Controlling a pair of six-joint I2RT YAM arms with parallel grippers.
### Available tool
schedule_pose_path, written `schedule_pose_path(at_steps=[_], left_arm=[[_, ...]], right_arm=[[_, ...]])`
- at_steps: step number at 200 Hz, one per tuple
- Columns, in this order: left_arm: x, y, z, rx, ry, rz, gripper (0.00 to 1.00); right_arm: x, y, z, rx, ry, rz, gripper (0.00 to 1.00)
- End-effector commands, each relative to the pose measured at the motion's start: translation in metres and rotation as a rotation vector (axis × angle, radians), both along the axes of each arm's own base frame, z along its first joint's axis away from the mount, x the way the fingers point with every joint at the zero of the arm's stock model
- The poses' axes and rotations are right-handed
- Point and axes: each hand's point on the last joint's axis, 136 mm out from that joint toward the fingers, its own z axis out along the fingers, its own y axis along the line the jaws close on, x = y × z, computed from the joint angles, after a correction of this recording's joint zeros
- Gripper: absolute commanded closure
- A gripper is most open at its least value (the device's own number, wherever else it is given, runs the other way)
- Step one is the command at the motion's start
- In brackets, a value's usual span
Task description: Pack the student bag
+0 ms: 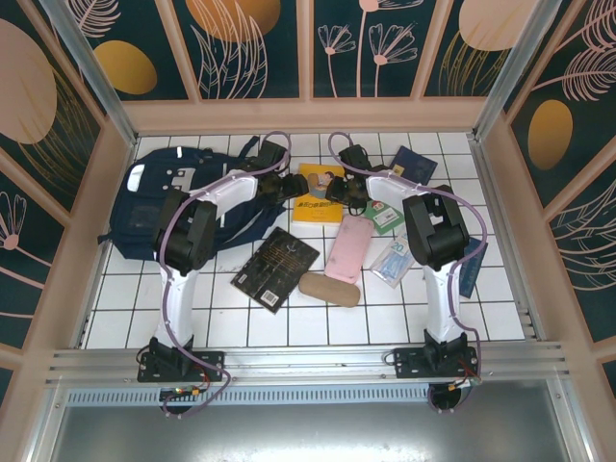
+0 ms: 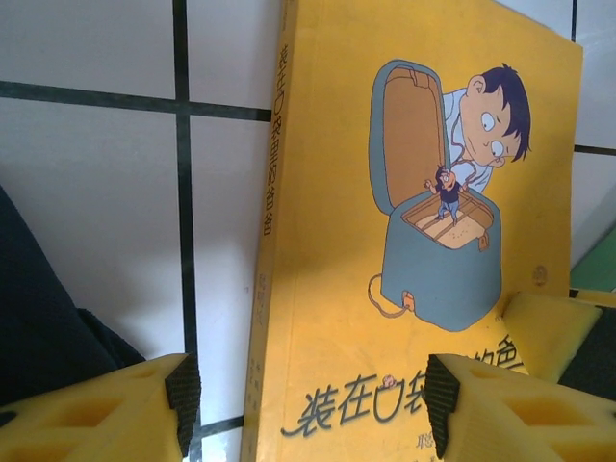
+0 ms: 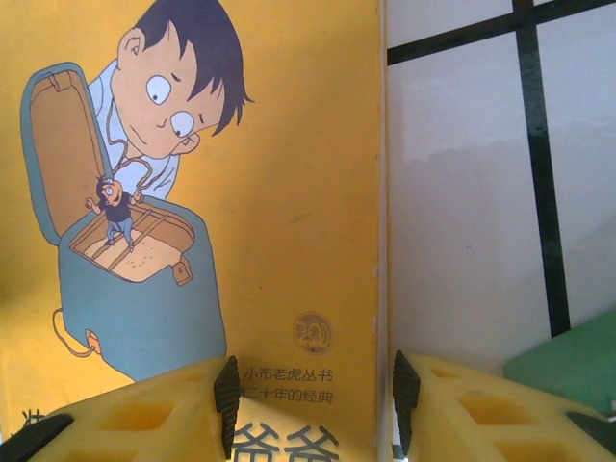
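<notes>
The student bag, dark navy with grey-white patches, lies at the far left of the tiled table; its dark fabric fills the left wrist view's lower left corner. A yellow picture book lies flat at the back centre between both grippers. My left gripper is open just above the book's spine. One fingertip is over the tile, the other over the cover. My right gripper is open across the book's opposite edge. One pad is over the cover, the other over the tile.
A black book, a pink pouch and a brown case lie in the middle. A green item, a clear packet and dark blue booklets lie to the right. Patterned walls enclose the table.
</notes>
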Motion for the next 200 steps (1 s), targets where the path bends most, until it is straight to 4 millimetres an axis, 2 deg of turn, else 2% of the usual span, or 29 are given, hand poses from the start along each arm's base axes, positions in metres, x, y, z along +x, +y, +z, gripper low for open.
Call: schedule_pose_path(at_steps=[1, 35, 67, 98, 126, 153, 164, 180, 200], left_arm=[[-0.016, 0.002, -0.043, 0.069, 0.103, -0.03, 0.36], [-0.02, -0.006, -0.055, 0.106, 0.135, -0.061, 0.36], [-0.03, -0.009, -0.078, 0.153, 0.202, -0.089, 0.39], [-0.036, -0.022, -0.072, 0.096, 0.205, -0.122, 0.4], [-0.039, -0.051, -0.045, -0.083, 0.195, -0.18, 0.43], [-0.044, -0.084, -0.004, -0.333, 0.177, -0.243, 0.45], [-0.045, -0.094, 0.02, -0.439, 0.145, -0.269, 0.46], [-0.046, -0.102, 0.048, -0.529, 0.103, -0.289, 0.47], [-0.046, -0.105, 0.074, -0.586, 0.051, -0.314, 0.46]], right_arm=[[-0.011, -0.004, -0.024, -0.022, 0.086, 0.003, 0.51], [-0.008, 0.0, -0.02, -0.004, 0.083, 0.004, 0.51], [-0.008, 0.004, -0.02, 0.011, 0.087, 0.006, 0.51], [-0.01, 0.009, -0.02, 0.028, 0.091, 0.011, 0.51], [-0.009, 0.014, -0.017, 0.056, 0.088, 0.02, 0.51], [-0.008, 0.019, -0.012, 0.086, 0.08, 0.028, 0.51], [-0.007, 0.019, -0.01, 0.091, 0.076, 0.025, 0.51], [-0.007, 0.018, -0.009, 0.098, 0.075, 0.019, 0.51], [-0.007, 0.015, -0.007, 0.107, 0.073, 0.012, 0.52]])
